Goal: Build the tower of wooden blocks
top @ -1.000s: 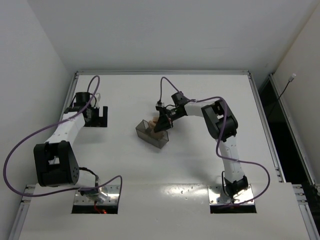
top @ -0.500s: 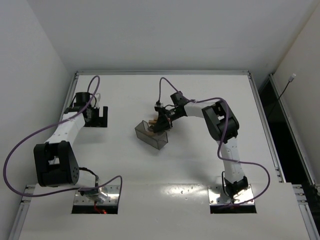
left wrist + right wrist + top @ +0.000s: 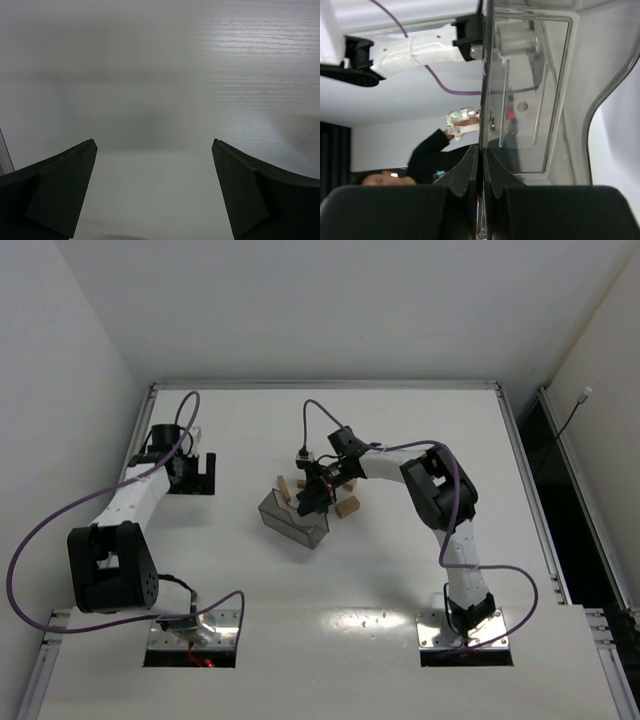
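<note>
While right hand [image 3: 310, 496] clamps grey tray [image 3: 288, 522], tan blocks [image 3: 347, 506] loose just beside

Several light tan wood blocks lie loose on the table [image 3: 400, 570], not stacked. The slim tan block [image 3: 284, 486] sits just past the far left corner of the tray [image 3: 290, 525] that my right gripper [image 3: 316, 498] pinches. The squat tan block [image 3: 347, 506] lies just right of that gripper, apart from the first. I cannot tell whether either block stands upright or lies flat.
</note>
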Controlling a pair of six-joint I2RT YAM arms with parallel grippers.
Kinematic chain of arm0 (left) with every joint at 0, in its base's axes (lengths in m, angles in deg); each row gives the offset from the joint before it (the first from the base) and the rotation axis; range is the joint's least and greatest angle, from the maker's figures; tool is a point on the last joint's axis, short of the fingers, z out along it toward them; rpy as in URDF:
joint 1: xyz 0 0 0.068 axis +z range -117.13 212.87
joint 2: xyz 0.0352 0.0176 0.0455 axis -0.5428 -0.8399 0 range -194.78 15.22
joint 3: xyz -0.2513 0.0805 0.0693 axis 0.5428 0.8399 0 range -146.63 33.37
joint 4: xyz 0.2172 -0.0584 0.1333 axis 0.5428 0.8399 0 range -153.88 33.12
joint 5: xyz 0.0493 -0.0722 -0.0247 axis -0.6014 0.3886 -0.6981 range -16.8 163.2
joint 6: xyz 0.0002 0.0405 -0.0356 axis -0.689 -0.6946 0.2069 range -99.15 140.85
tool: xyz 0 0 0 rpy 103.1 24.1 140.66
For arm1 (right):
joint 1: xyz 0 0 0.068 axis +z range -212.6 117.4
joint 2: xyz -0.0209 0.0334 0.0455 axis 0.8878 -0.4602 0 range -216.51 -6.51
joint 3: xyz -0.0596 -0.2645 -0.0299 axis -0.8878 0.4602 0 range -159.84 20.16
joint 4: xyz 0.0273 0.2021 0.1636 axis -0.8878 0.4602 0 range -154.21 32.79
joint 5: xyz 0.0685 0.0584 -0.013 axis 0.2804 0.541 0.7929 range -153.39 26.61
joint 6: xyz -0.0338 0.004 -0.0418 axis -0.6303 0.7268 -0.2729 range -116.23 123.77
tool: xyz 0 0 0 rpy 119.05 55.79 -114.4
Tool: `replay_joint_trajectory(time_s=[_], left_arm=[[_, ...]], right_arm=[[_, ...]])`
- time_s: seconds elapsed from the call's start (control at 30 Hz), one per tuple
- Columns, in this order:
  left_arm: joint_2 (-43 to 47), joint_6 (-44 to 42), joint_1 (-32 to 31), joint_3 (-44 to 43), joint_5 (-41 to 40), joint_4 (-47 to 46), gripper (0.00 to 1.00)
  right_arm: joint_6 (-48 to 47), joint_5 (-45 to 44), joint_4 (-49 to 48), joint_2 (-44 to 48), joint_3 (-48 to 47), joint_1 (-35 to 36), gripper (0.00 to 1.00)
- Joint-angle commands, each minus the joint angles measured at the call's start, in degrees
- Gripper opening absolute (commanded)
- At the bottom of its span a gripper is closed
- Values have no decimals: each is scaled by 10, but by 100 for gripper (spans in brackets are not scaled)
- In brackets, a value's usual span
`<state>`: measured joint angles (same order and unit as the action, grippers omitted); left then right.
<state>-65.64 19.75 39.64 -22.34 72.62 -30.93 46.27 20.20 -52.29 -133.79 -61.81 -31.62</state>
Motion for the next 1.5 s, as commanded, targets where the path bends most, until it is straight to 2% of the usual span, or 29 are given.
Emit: replay_joint_trajectory(time_s=[0.0, 0.03, 0.13, 0.3, 0.4, 0.47, 0.5, 0.53, 0.6, 0.7, 0.83, 0.9, 1.0, 1.2, 1.33, 1.47], left_arm=[[19, -5, -4, -9, 8, -9, 100], [19, -5, -4, -9, 8, -9, 100], [25, -5, -4, -3, 15, -9, 100], [30, -5, -4, -3, 15, -9, 100], [36, -5, -4, 9, 15, -9, 100], [41, -5, -4, 9, 21, -9, 100], [41, -5, -4, 14, 21, -9, 100], [48, -5, -4, 14, 21, -9, 100], [54, -5, -4, 14, 21, -3, 100], [54, -5, -4, 14, 26, -3, 100], [54, -5, -4, 14, 26, 2, 100], [54, -5, -4, 14, 26, 2, 100], [54, -5, -4, 9, 26, 2, 100], [54, -5, -4, 9, 21, -10, 100], [54, -5, -4, 9, 21, -10, 100], [54, -5, -4, 3, 21, -15, 100]], right_arm=[[15, 76, -23, 20, 11, 22, 0], [5, 76, -14, 26, -37, 16, 0], [21, 59, -43, 62, -68, 16, 0], [56, 0, -136, 124, 13, 8, 0], [36, -37, -114, 149, 20, -26, 0], [-18, -91, -44, 156, 9, -50, 0], [-147, -132, 116, 156, -7, -75, 0], [-233, -292, 222, 156, -78, -85, 0], [-338, -478, 364, 156, -180, -85, 0], [-338, -631, 364, 165, -213, -118, 0], [-359, -781, 381, 176, -240, -149, 0], [-378, -808, 381, 176, -251, -159, 0], [-433, -919, 357, 182, -257, -188, 0], [-530, -960, 333, 147, -267, -273, 0], [-536, -961, 340, 94, -313, -327, 0], [-519, -913, 347, 37, -362, -379, 0]])
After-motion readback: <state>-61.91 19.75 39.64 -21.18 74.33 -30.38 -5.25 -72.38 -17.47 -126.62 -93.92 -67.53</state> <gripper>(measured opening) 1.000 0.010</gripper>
